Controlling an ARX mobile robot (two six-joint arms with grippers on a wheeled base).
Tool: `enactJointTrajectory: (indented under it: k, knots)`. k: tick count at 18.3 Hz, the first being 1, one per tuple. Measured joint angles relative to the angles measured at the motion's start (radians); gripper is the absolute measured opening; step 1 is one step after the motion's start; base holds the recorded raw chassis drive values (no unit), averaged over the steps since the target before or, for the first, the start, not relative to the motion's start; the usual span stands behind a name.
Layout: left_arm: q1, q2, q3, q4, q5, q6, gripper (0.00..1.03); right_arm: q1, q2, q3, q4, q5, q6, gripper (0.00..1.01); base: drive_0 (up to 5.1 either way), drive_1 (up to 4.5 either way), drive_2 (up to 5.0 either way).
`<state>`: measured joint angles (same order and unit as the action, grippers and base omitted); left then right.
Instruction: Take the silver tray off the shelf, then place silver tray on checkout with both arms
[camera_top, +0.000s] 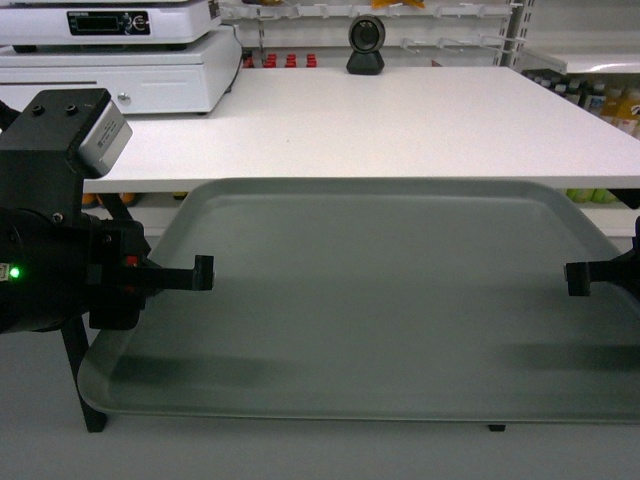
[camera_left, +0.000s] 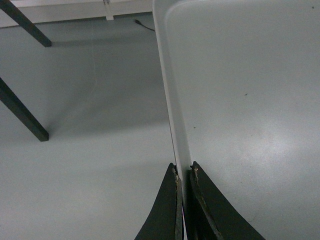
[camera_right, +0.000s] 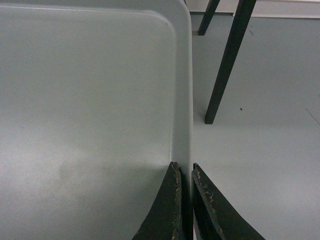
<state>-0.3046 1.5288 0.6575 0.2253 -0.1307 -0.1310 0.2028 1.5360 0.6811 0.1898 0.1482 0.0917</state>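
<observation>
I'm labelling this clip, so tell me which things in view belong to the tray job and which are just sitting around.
Part of the job:
- silver tray, held over the floor
- left end effector, pinching its left rim
- right end effector, pinching its right rim
- checkout, just beyond the tray

Just lying about:
- black camera
- white scale
- cash drawer
- bottles

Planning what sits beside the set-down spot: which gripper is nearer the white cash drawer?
Left. The left gripper clamps the silver tray rim below the cash drawer at far left; the right gripper holds the opposite rim, far across.
</observation>
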Motion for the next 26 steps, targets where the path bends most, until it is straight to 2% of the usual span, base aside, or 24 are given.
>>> enactJointTrajectory:
  k: [23,26]
  knots:
    - [0.001,0.0,0.0,0.0,0.0,0.0,0.03,0.0,0.0,0.0,0.002,-0.002,0.0,0.03,0.0,4.28,-4.2]
    - [0.001,0.002,0.001,0.007,0.001,0.0,0.03,0.0,0.001,0.0,0.005,-0.002,0.0,0.03,0.0,0.34,-0.4]
